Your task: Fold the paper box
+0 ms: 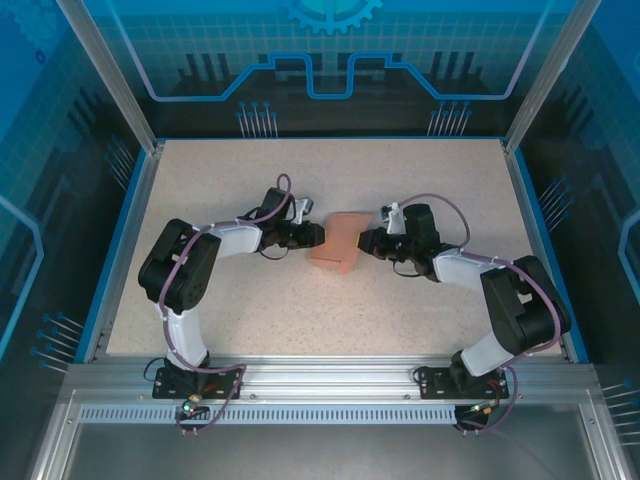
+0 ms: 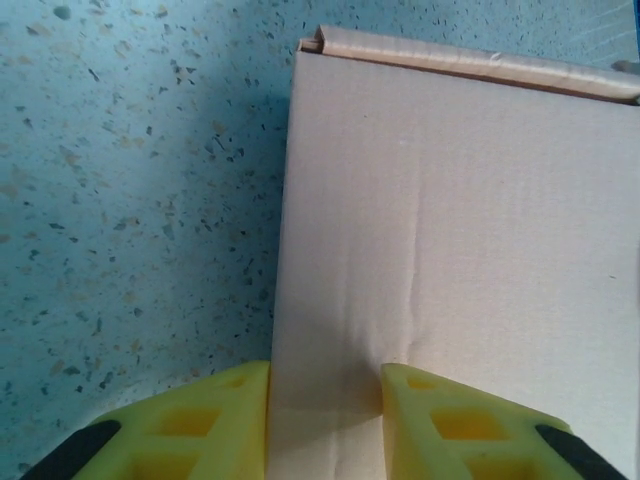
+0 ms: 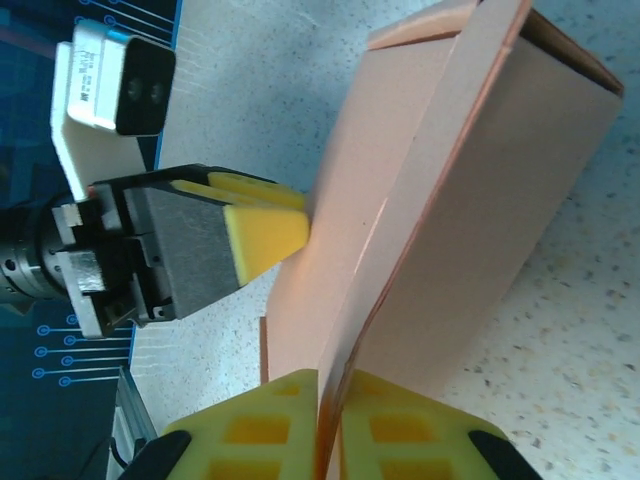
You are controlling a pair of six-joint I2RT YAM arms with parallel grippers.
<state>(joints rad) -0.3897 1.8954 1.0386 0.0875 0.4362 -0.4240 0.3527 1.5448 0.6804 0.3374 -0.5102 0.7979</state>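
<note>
Speckled table (image 1: 250, 300), blue walls around; at its middle sits the paper box (image 1: 337, 243), between the two pincers' tips. From above it reads as a flat pink slab. The right wrist camera adds depth: a thin upright wall, edge-on, clamped in the right pincer (image 3: 328, 385). The left pincer (image 2: 325, 375) stands narrowly apart, with a broad panel straight ahead, its fingertips (image 3: 290, 232) touching that panel. Both arms crook at the elbow and reach inward, low, wrists facing.
</note>
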